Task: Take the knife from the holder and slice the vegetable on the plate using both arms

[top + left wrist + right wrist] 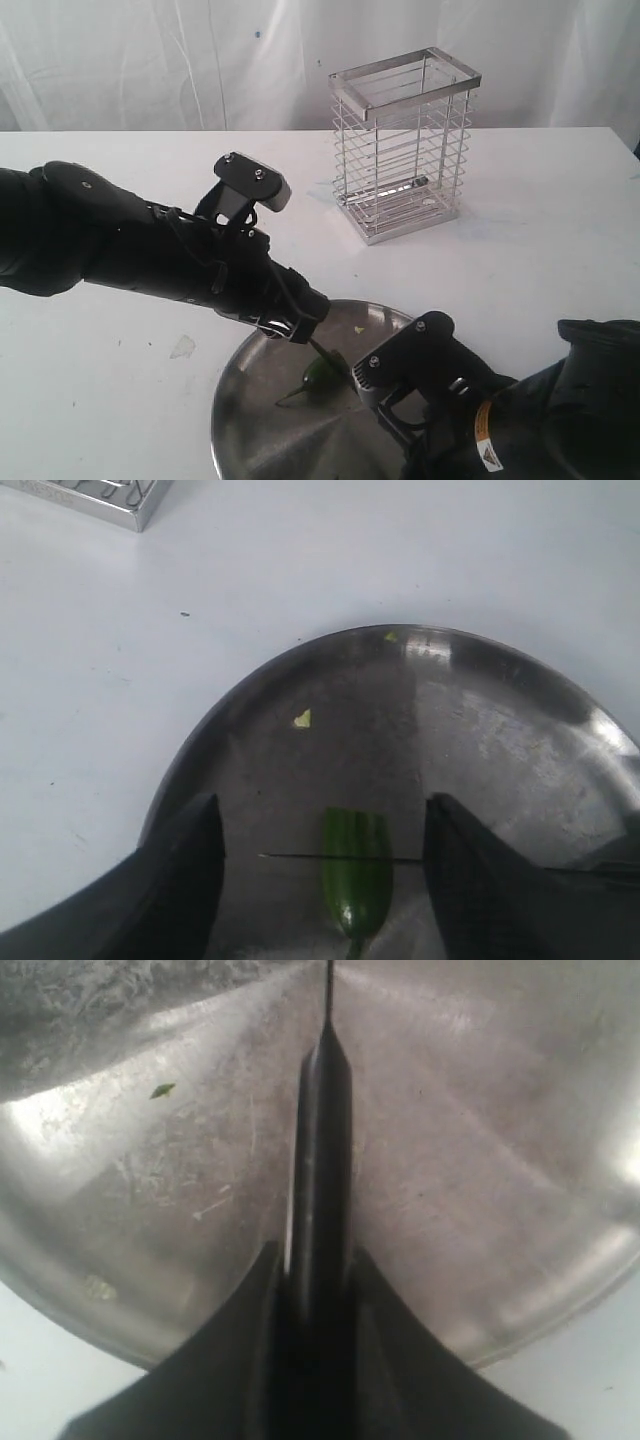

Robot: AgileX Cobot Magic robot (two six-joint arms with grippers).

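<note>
The dark green vegetable [357, 875] lies stem-end on the shiny steel plate [490, 710], near the plate's [250, 410] left middle. My left gripper [322, 808] is open, with one finger on each side of the vegetable [320, 375] and a gap to both. The knife's thin blade [300, 857] shows edge-on, lying across the vegetable between those fingers. My right gripper [316, 1255] is shut on the knife's black handle [320, 1180], with the blade pointing away over the plate [480, 1160]. The silver wire holder [405, 145] stands empty at the back of the table.
Small pale green scraps [302, 718] lie on the plate. A corner of the holder [100, 495] shows in the left wrist view. The left arm [120, 245] reaches in from the left, and the right arm [520, 420] from the lower right, with its gripper [378, 388] over the plate. The white table [540, 250] surrounds the plate.
</note>
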